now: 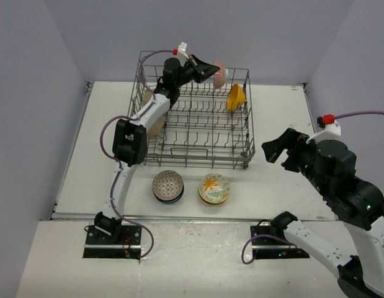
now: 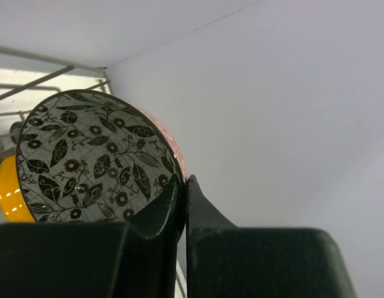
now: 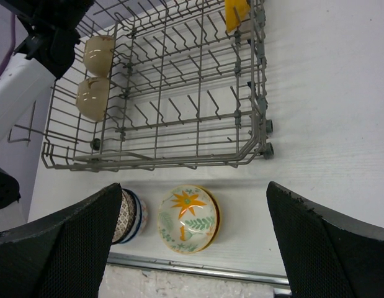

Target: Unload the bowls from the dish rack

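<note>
I am pinching the pink-sided bowl (image 1: 220, 74) by its rim with my left pincer (image 1: 211, 70). One finger is inside and one outside, and the jaws are closed right down on the thin wall. I judge an edge grip suits a bowl that is standing on its side among the tines (image 3: 179, 112), where nothing wider would fit. I am holding it at the far back of the dish rack (image 1: 198, 162), about level with the back rim. I cannot tell whether it is fully clear of the wires.

My right pincer (image 1: 273, 148) is spread fully wide and holding nothing. It is hovering over the table (image 1: 278, 180) to the right of the rack, probably to leave the left arm room.

The held bowl is looking glossy. Its inside is covered in dark leaves and small flowers on a pale ground, and its outside is showing a pinkish-red pattern.

In the rack, the orange-yellow bowl (image 1: 236, 97) is standing on edge at the far right and two beige bowls (image 3: 92, 99) are sitting in the left row. The blue-patterned stack (image 1: 167, 186) and the flowered stack (image 1: 214, 189) are resting on the table just in front of the rack.
</note>
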`<state>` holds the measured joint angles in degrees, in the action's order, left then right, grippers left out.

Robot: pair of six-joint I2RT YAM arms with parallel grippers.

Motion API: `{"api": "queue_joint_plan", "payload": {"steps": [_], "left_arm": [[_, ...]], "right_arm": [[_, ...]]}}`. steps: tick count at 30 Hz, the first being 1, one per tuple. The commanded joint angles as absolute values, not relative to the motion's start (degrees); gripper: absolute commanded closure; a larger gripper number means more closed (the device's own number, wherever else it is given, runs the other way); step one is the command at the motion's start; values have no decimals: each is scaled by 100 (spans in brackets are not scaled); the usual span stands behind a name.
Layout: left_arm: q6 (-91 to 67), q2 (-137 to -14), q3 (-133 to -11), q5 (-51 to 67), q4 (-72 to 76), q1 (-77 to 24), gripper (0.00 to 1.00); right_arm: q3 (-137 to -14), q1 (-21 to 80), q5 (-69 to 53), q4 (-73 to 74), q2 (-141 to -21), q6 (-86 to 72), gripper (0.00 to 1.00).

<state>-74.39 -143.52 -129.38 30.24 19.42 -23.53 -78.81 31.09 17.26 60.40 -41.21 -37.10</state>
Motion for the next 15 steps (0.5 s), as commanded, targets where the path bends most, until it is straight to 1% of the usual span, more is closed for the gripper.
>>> {"api": "queue_joint_plan", "payload": {"steps": [1, 5, 7, 8, 9, 10, 11, 12, 13, 14, 15], "left_arm": [[-7409, -13658, -12955, 3059, 2610, -2259, 100], [-7103, -13422, -12964, 3129, 2243, -2259, 100], [-6577, -13132, -12981, 3146, 1926, -2311, 100], [-6313, -12992, -13016, 3129, 1359, -2355, 100], [-5632, -12703, -13078, 3077, 962, -2399, 100], [-5268, -12544, -13174, 3033, 619, -2521, 100], [-4934, -12177, -13175, 2945, -55, -2592, 100], [-4235, -11973, -13175, 2823, -540, -2775, 100], [-3862, -11779, -13157, 2673, -902, -2899, 100], [-3536, -11316, -12966, 2333, -1471, -3022, 100], [-2959, -11059, -12781, 2129, -1703, -3293, 100]], "right_arm": [[-7866, 3102, 1846, 5968, -4104, -3718, 1], [-7910, 3094, 1872, 5950, -4131, -3683, 1], [-7989, 3094, 1925, 5950, -4157, -3656, 1], [-8015, 3094, 1986, 5959, -4201, -3604, 1], [-8103, 3094, 2021, 5950, -4227, -3577, 1], [-8138, 3102, 2056, 5950, -4262, -3499, 1], [-8191, 3103, 2118, 5959, -4350, -3455, 1], [-8287, 3094, 2144, 5959, -4403, -3419, 1], [-8332, 3094, 2179, 5959, -4456, -3332, 1], [-8376, 3094, 2241, 5950, -4508, -3296, 1], [-8463, 3094, 2285, 5950, -4613, -3270, 1]]}}
